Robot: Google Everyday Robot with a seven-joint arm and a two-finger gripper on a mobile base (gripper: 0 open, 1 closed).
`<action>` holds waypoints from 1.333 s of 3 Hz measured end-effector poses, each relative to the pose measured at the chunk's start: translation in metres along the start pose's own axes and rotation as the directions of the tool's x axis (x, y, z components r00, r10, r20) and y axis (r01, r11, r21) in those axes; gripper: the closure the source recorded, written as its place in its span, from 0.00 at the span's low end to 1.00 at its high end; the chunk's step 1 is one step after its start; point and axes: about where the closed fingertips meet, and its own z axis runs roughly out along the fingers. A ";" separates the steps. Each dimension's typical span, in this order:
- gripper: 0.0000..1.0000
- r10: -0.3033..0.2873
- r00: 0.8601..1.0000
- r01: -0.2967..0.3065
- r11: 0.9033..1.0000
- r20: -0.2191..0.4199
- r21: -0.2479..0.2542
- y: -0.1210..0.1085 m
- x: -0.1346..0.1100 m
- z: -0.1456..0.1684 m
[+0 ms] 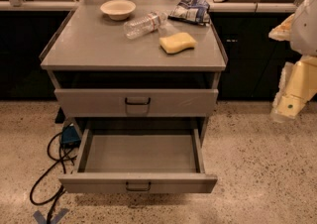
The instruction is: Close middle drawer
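The middle drawer (173, 183) is a wide, shallow grey drawer pulled far out of the cabinet toward me. Its inside (141, 152) is bare, and its low front panel has a small black handle (138, 186). Above it is the taller-fronted upper drawer (136, 102) with its own black handle, under a dark gap below the tabletop. The lowest drawer is hidden beneath the open one. My gripper (286, 106), on the cream arm at the right edge, hangs higher than the tabletop, well to the right of the cabinet and touching nothing.
On the grey tabletop (94, 49) are a white bowl (118, 9), a lying plastic bottle (144, 24), a yellow sponge (177, 42) and a snack bag (190, 9). A black cable (47, 178) loops on the speckled floor to the cabinet's left, by a blue box (69, 135).
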 end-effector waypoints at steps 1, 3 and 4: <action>0.00 0.000 1.000 0.000 1.000 0.000 0.000 0.000 0.000 0.000; 0.00 -0.042 0.991 0.053 0.995 0.128 -0.087 0.039 0.027 0.057; 0.00 -0.001 0.967 0.041 0.987 0.254 -0.152 0.087 0.061 0.119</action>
